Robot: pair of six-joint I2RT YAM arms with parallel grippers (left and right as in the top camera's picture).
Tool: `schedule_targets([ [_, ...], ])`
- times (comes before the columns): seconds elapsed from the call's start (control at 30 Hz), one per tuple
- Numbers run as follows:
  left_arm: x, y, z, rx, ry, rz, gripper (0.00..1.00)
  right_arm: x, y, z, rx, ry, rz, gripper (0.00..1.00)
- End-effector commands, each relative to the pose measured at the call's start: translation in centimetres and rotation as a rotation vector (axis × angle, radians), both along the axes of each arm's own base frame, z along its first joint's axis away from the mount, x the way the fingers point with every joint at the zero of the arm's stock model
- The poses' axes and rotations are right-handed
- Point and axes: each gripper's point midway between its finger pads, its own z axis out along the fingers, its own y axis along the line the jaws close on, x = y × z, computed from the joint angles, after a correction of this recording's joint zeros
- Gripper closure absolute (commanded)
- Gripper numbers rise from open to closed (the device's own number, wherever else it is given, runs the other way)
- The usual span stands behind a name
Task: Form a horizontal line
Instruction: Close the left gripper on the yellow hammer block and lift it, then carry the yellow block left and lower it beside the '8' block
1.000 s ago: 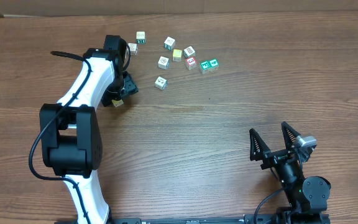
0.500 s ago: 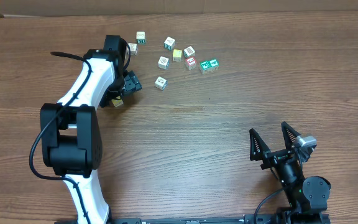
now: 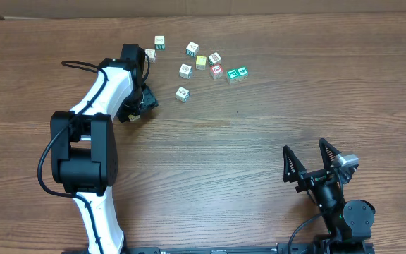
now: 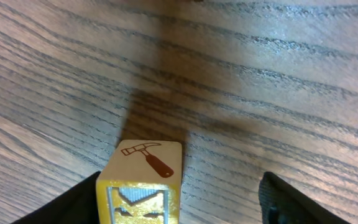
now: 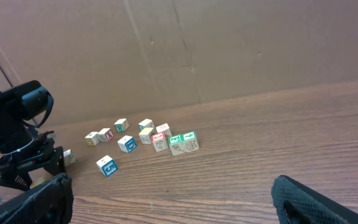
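The left end effector (image 4: 179,202) stands released around a yellow hammer cube (image 4: 145,171): one finger is against the cube and the other is well apart from it. The right end effector (image 3: 304,145) sits spread wide, holding nothing. On the far side of the worktop (image 3: 259,141), the whitish cubes (image 3: 185,70) lie scattered, not yet in a row, beside a red cube (image 3: 217,71) and two green cubes (image 3: 237,73).

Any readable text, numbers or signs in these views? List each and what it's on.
Words, brands, numbers: none readable in any view.
Hammer pictogram, no lettering: top face of the yellow cube, left wrist view.
Printed marks on the other cubes, overhead and right wrist views: too small and blurred to read.
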Motion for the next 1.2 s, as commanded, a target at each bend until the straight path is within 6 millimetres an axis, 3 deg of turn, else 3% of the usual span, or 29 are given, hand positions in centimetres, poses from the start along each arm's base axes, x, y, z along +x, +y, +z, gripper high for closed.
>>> schedule_targets([
  [0.0,-0.37,0.10,-0.76,0.005,0.020,0.008,0.37,0.00,0.15,-0.27,-0.003,0.000,0.008,0.00],
  [0.17,-0.52,0.31,-0.77,0.005,0.027,0.012,0.51,0.00,0.14,-0.27,-0.003,0.000,0.007,0.00],
  [1.0,-0.63,0.40,-0.75,0.009,0.033,-0.002,0.71,0.00,0.15,-0.27,-0.003,0.000,0.008,0.00],
  [1.17,-0.96,0.46,-0.65,0.013,0.047,-0.023,0.78,0.00,0.14,-0.26,-0.002,-0.001,0.007,0.00],
])
